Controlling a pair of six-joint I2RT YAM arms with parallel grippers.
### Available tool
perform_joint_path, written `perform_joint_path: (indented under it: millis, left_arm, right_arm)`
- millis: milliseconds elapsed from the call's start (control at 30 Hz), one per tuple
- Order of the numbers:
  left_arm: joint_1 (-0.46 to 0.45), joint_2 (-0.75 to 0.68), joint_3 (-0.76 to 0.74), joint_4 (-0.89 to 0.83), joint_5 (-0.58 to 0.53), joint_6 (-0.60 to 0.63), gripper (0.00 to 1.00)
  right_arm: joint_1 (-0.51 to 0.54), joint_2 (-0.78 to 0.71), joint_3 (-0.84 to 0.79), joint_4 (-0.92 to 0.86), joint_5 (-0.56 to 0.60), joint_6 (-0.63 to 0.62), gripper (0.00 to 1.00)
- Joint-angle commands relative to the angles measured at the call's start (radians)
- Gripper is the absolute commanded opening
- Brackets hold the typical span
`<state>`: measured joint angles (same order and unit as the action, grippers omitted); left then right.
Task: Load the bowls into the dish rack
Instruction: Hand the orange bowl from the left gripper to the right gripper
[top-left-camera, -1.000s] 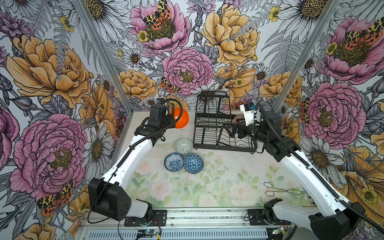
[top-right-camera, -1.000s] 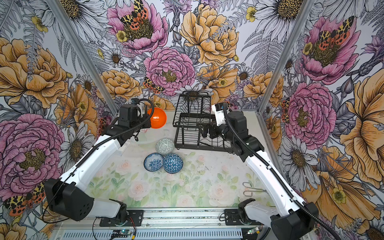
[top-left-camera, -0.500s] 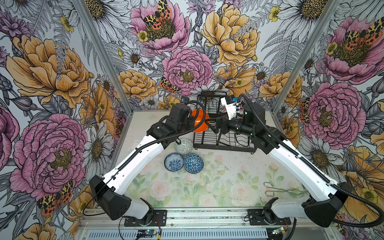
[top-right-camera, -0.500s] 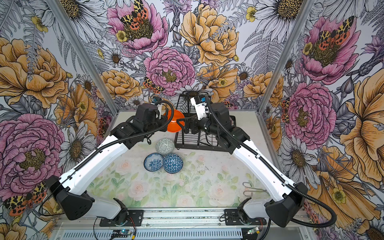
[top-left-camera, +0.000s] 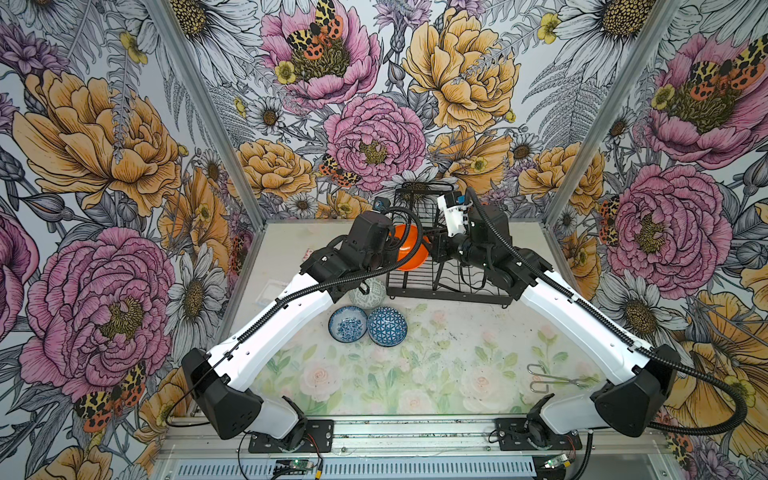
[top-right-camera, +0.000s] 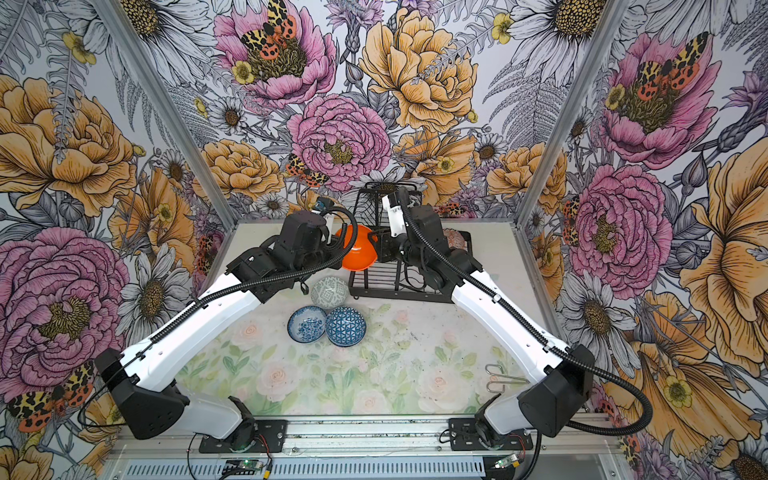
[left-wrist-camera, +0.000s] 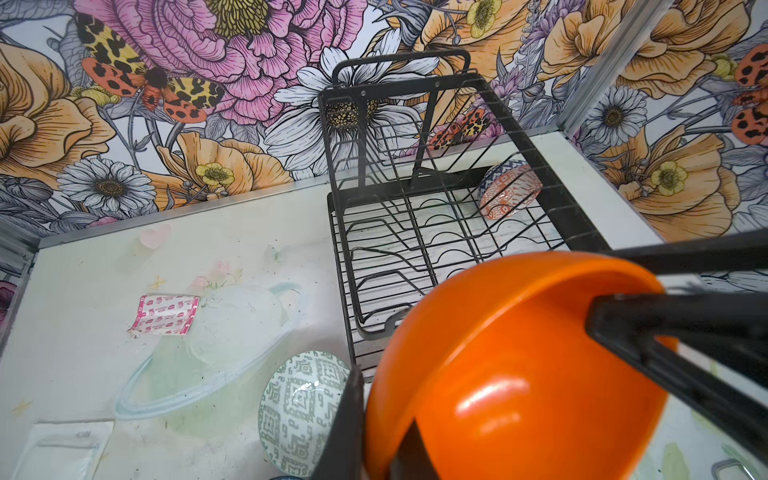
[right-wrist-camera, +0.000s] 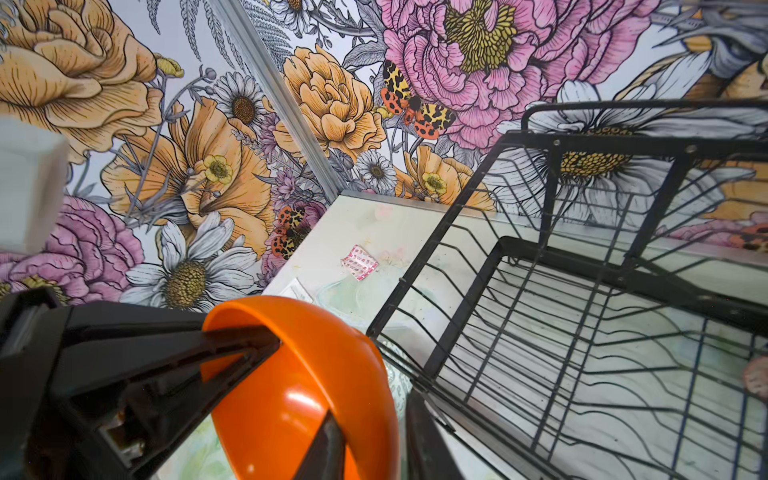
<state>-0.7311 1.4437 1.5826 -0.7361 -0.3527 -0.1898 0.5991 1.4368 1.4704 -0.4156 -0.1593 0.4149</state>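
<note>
Mid handover above dish rack (top-left-camera: 449, 286): my left gripper (left-wrist-camera: 374, 432) pinches orange bowl rim & right gripper (right-wrist-camera: 370, 440) is closing on it; next, left lets go.

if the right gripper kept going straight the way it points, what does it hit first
Probably the left gripper: the right gripper is closing on the orange bowl at its near rim, and the other's fingers hold the far rim, straight ahead. Depth is unclear.
</note>
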Motion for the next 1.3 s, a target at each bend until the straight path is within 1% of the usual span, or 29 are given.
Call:
perform_joint_path:
  millis: [0,67,167,200,233,367,400,433,467,533,567,600,700,833,900,967,1000,1100,1167,1267]
  left_arm:
    - [-0.01,-0.047,0.03,0.044,-0.005,0.009,0.0]
    - [-0.011,-0.058,0.021,0.067,0.014,0.01,0.0]
    - [-0.01,-0.072,0.009,0.095,0.037,0.014,0.0]
    - [-0.011,-0.076,0.007,0.1,0.042,0.015,0.0]
    - [-0.011,-0.081,0.003,0.107,0.047,0.016,0.0]
    - [-0.007,-0.095,-0.01,0.123,0.067,0.021,0.0]
    - [-0.005,-0.098,-0.012,0.125,0.07,0.02,0.1]
    - [-0.004,-0.102,-0.016,0.128,0.073,0.021,0.29]
    - [0.001,-0.108,-0.02,0.129,0.079,0.021,0.45]
    - [0.011,-0.124,-0.028,0.134,0.078,0.021,0.84]
    - [0.019,-0.134,-0.031,0.134,0.075,0.023,0.94]
    - [0.033,-0.148,-0.036,0.134,0.071,0.023,0.99]
    - [0.093,-0.201,-0.052,0.137,0.086,0.026,0.99]
    - [0.226,-0.274,-0.115,0.135,0.136,0.009,0.99]
    - [0.302,-0.307,-0.16,0.132,0.209,-0.011,0.99]
    - [0.381,-0.328,-0.205,0.115,0.264,-0.033,0.99]
    - [0.418,-0.333,-0.228,0.1,0.285,-0.041,0.99]
    - [0.488,-0.342,-0.294,0.078,0.325,-0.05,0.99]
    - [0.513,-0.349,-0.334,0.078,0.34,-0.054,0.99]
    - [0.532,-0.358,-0.383,0.079,0.346,-0.056,0.99]
  right_arm:
    - [0.005,0.014,0.033,0.003,0.018,0.006,0.18]
    - [0.005,0.02,0.034,0.001,0.009,0.004,0.11]
    - [0.004,0.028,0.037,-0.001,0.001,0.003,0.1]
    - [0.004,0.028,0.039,0.0,0.0,0.002,0.07]
    - [0.004,0.03,0.038,-0.001,-0.002,0.003,0.0]
    - [-0.002,0.028,0.039,0.0,-0.004,-0.002,0.0]
    - [-0.005,0.025,0.039,-0.002,-0.005,-0.005,0.0]
    - [-0.01,0.018,0.038,-0.001,0.001,-0.011,0.0]
    - [-0.016,0.011,0.036,-0.001,0.004,-0.017,0.0]
    - [-0.034,-0.018,0.026,-0.001,0.016,-0.04,0.0]
    - [-0.046,-0.034,0.02,-0.002,0.023,-0.054,0.0]
    - [-0.06,-0.061,0.01,-0.001,0.035,-0.068,0.0]
    - [-0.09,-0.156,-0.025,-0.001,0.098,-0.139,0.0]
    - [-0.199,-0.276,-0.074,-0.023,0.13,-0.208,0.0]
    - [-0.265,-0.325,-0.102,-0.034,0.168,-0.253,0.0]
    - [-0.312,-0.355,-0.133,-0.034,0.255,-0.343,0.0]
    - [-0.336,-0.355,-0.142,-0.034,0.294,-0.378,0.0]
    - [-0.404,-0.329,-0.167,-0.028,0.378,-0.469,0.0]
    - [-0.442,-0.3,-0.184,-0.011,0.432,-0.523,0.0]
    - [-0.491,-0.243,-0.245,0.08,0.451,-0.639,0.0]
